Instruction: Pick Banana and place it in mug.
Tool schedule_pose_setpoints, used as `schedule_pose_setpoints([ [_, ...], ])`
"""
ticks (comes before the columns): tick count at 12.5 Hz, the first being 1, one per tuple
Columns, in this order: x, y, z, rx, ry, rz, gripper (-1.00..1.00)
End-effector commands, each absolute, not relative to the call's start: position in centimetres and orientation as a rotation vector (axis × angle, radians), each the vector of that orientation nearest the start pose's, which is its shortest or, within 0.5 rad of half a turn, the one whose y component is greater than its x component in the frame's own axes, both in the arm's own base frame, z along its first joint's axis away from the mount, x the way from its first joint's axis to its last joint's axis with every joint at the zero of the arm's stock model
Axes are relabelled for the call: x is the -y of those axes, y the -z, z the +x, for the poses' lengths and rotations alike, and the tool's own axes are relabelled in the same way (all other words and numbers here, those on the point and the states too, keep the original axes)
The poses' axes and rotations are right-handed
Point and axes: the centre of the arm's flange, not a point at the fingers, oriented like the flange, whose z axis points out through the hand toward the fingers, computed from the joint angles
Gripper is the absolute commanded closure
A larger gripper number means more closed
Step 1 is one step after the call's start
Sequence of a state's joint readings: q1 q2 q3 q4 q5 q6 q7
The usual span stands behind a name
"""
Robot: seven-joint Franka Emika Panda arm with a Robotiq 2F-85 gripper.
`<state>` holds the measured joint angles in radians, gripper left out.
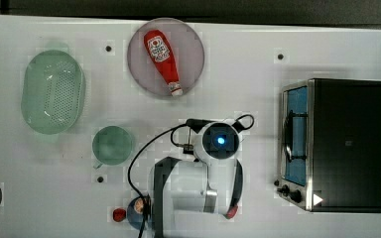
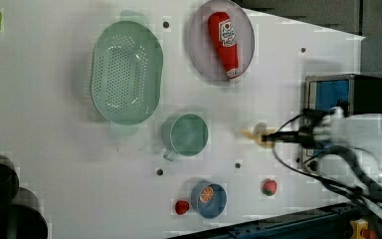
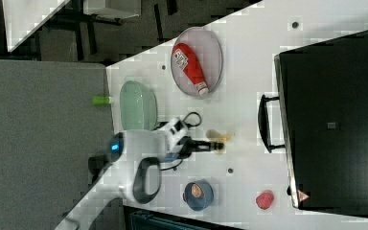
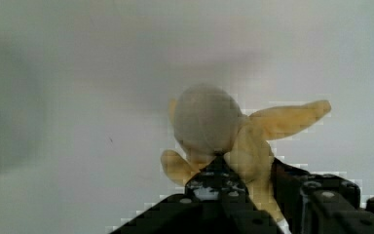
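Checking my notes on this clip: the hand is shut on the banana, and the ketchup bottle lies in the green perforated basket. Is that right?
Not quite. The hand is shut on the banana, as the wrist view shows, but the ketchup bottle lies on the round plate, not in the green perforated basket, which holds nothing in the top view.

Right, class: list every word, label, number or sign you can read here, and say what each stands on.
Red ketchup bottle: white label, print too blurred to read.
Black and silver toaster oven: white triangle sign at a corner, no readable text; a small mark on its top, illegible.
No text anywhere can be read.
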<state>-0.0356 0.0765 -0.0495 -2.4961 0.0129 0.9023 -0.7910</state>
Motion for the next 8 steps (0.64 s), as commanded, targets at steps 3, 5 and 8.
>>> schedule_pose_setpoints([
  [3, 4.8, -40.0, 46.6, -0.095, 0.062, -3.136, 0.46],
  [5, 4.2, -43.4, 45.2, -0.079, 0.003, -3.132, 0.46],
  [8, -1.4, -44.8, 44.1, -0.06, -0.101, -3.16, 0.46],
])
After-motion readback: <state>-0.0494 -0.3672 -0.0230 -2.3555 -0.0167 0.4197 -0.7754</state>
